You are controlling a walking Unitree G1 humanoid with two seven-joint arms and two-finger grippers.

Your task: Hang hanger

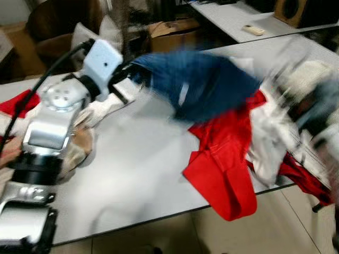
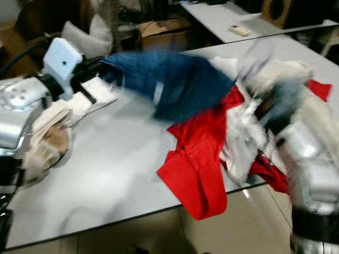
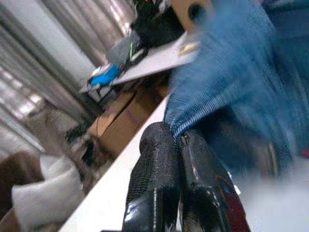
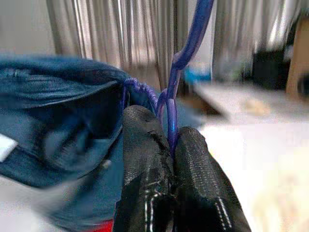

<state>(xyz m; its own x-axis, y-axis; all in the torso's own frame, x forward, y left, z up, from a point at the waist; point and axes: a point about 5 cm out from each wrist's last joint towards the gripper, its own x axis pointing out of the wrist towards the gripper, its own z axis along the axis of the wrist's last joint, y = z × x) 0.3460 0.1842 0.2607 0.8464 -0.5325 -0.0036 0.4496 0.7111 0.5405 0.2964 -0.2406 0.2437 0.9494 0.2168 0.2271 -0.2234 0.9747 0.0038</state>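
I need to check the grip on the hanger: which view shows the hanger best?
The right wrist view: the blue hanger rises sharp and close from between the shut fingers of the right hand. The eye views are blurred and show the denim, not the wire. The left wrist view shows denim pinched by the left hand.

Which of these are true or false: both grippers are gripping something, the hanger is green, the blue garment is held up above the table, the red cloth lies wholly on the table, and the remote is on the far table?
1. Both grippers are gripping something. True: the left gripper is shut on the blue garment, and the right gripper is shut on the hanger.
2. The hanger is green. False: it is blue-purple.
3. The blue garment is held up above the table. True.
4. The red cloth lies wholly on the table. False: part of it hangs over the near edge.
5. The remote is on the far table. True.
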